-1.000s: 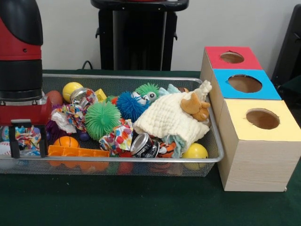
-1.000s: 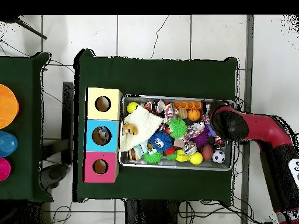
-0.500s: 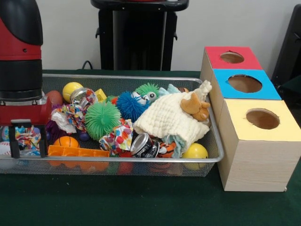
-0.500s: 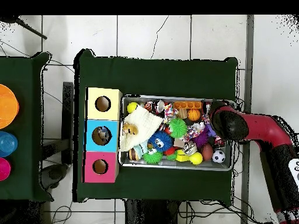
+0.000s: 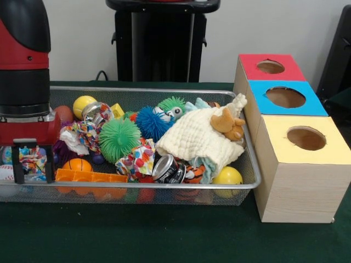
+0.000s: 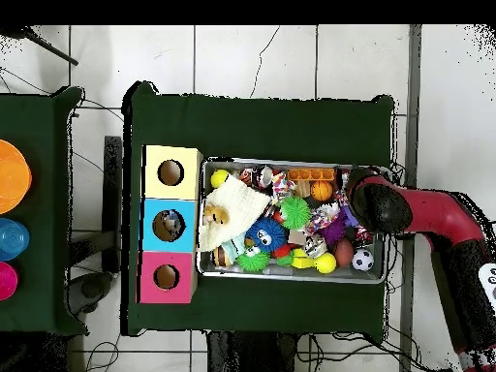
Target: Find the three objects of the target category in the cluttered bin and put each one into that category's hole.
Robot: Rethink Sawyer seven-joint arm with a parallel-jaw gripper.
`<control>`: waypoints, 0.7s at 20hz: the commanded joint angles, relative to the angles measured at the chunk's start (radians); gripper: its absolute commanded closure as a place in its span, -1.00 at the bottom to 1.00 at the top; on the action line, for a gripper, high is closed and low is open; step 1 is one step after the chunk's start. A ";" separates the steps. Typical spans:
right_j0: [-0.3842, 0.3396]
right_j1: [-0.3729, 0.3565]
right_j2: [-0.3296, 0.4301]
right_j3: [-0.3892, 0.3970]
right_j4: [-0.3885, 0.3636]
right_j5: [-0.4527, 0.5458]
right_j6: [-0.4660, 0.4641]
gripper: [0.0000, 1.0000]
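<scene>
A wire mesh bin [image 5: 164,186] holds a heap of toys: a green spiky ball [image 5: 119,138], a blue spiky ball [image 5: 149,123], a cream cloth [image 5: 194,137] with a brown plush [image 5: 227,124] on it, a crushed can [image 5: 167,169], yellow balls [image 5: 84,104] and a small basketball [image 5: 77,164]. My gripper [image 5: 33,170] is low in the bin's left end, open, its fingers either side of a crumpled multicoloured piece [image 5: 33,160]. From overhead the arm [image 6: 383,205] covers the gripper at the bin's right end [image 6: 386,232].
Three wooden boxes stand against the bin's other end, each with a round hole: red top [image 5: 270,67], blue top [image 5: 285,97], yellow top [image 5: 304,138]. An orange block [image 5: 90,176] lies by the front wall. A black stand [image 5: 159,44] rises behind the bin.
The gripper has stayed in place in the front view; the toys have not moved.
</scene>
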 commanded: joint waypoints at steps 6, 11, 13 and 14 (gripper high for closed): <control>0.030 0.116 -0.068 -0.062 -0.065 0.016 -0.115 1.00; 0.031 0.113 -0.069 -0.061 -0.061 0.021 -0.117 1.00; 0.030 0.115 -0.068 -0.062 -0.061 0.022 -0.122 -1.00; 0.023 0.119 -0.060 -0.060 -0.058 0.018 -0.130 -1.00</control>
